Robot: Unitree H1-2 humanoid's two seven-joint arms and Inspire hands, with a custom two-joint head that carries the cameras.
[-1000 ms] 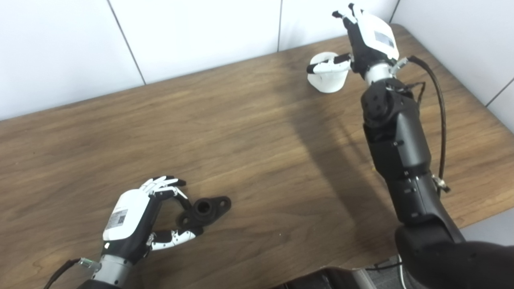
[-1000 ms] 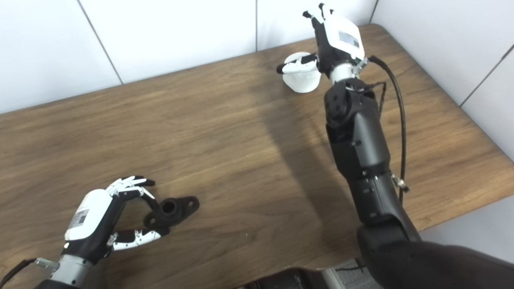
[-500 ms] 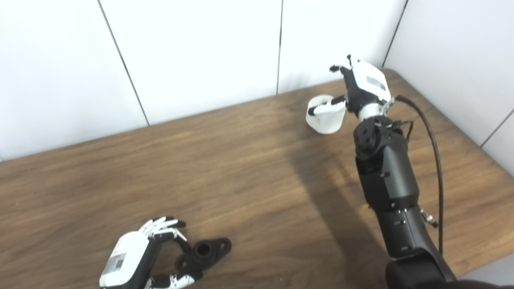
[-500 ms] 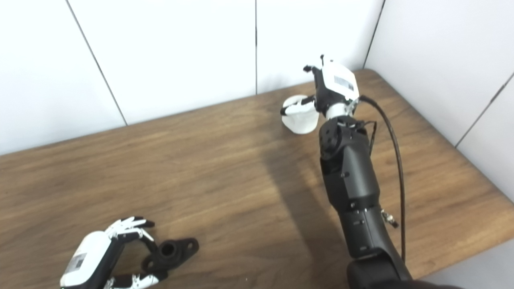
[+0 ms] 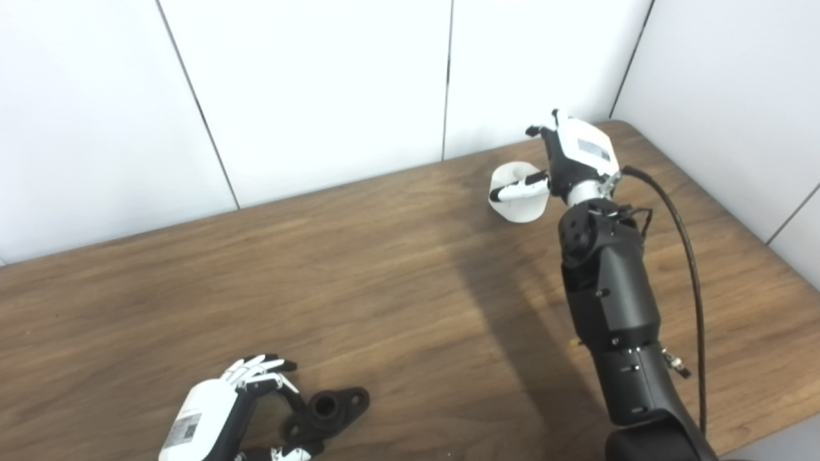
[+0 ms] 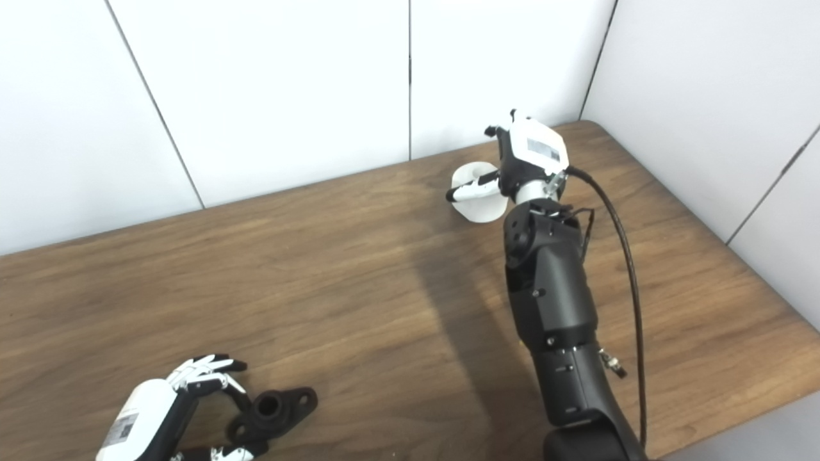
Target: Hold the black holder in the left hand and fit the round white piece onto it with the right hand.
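Lying flat on the wooden table (image 5: 359,275) at the lower left of the frame, the black holder (image 5: 327,410) shows a raised round socket in its middle with a flat lobe to either side. Left hand (image 5: 221,419) sits just to its left at the bottom edge — fingers (image 5: 259,371) curled over the holder's near lobe, thumb coming in from below (partly cut off by the frame edge). Fingers and thumb bracket that lobe and seem to touch it, but the holder rests on the table, not lifted; whether the grasp is firm I cannot tell.

Upper right of the frame: the round white piece (image 5: 520,192), cup-like with an open top, stands near the back edge of the table by the white wall panels (image 5: 320,83). Right hand (image 5: 570,160) is at its right side, palm turned toward it. One white-and-black finger (image 5: 522,187) stretches across the front of the piece toward the left, and the others reach up behind the rim — mostly hidden by the back of the hand. Contact looks likely, closure around it cannot be confirmed from either eye view.

Right forearm (image 5: 608,301), dark and long, runs from the bottom right up to the hand, with a black cable (image 5: 688,256) looping along its right side. Holder and white piece are well apart, at opposite corners of the table.
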